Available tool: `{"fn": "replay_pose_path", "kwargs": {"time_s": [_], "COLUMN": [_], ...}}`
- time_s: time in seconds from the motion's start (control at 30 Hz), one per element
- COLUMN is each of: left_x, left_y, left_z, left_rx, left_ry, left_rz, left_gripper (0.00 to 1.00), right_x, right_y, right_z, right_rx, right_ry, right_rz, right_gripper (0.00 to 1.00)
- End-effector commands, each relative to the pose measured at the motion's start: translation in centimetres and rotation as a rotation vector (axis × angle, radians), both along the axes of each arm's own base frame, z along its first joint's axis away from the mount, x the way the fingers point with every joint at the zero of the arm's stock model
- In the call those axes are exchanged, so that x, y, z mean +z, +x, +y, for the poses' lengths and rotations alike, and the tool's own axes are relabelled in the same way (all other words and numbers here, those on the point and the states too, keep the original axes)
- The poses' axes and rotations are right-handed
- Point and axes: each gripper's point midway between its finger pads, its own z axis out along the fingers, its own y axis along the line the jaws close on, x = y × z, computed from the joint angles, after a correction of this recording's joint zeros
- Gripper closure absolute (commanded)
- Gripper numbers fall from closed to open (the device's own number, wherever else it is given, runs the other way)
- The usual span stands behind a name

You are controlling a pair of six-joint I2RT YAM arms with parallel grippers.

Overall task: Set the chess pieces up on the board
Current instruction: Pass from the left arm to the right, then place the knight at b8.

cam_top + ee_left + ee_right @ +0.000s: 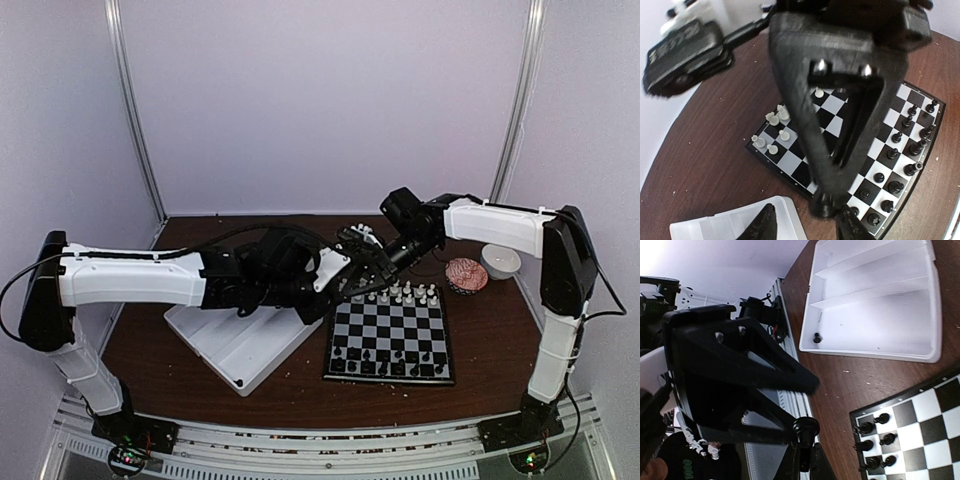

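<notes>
**Black piece pinched over the board's far-left corner**

Nearest the arm bases, the board (390,335) carries its black pieces (385,366) along the two near rows. The left wrist view lets me tell which squares there are vacant. To the board's left sits the white tray (230,350), with one lone dark piece (816,337) in a compartment. The white pieces (408,295) stand along the board's far rows. Beyond them, about over the far-left corner, the two grippers meet tip to tip.

The right gripper (802,460) has its fingers pressed together on what looks like a small black piece (805,428). The rounded end pokes out past the tips, so its long axis seems to run on from the fingers rather than across them. The left gripper (807,220) stands spread, one of its fingers (762,225) on each side of the right gripper's tip, gripping nothing that I can make out. The right arm has the piece and the left arm only flanks it.

By my reading, the coming move turns on one direction. The piece hangs at the far-left corner, while its home rows lie toward the bases, across the white ranks. The carry would need to clear the white pieces, and the piece would need to be turned base-down before it lands.
</notes>
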Motion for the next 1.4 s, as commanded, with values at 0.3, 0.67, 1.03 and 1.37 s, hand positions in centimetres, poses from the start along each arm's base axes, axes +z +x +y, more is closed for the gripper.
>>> {"fn": "replay_pose_path", "kwargs": {"time_s": [0.3, 0.67, 1.03, 1.37], "left_x": [1.8, 1.7, 1.7, 1.2], "left_y": [3.9, 5.2, 4.9, 4.8], "left_z": [6.4, 5.6, 5.4, 5.8], "left_rx": [0.253, 0.239, 0.230, 0.238], "left_ry": [-0.083, -0.121, -0.127, -0.105], "left_rz": [-0.070, -0.056, -0.029, -0.024], "left_gripper": [0.54, 0.54, 0.54, 0.54], "right_x": [0.4, -5.9, -9.5, -11.6], "right_y": [-0.1, -7.6, -9.2, -10.2], "right_z": [-14.8, -19.4, -17.4, -16.6], "right_rx": [-0.012, 0.289, 0.387, 0.463], "right_ry": [-0.442, -0.689, -0.699, -0.707], "right_rz": [-0.727, -0.872, -0.930, -0.914], "right_gripper": [0.99, 0.98, 0.98, 0.97]}}
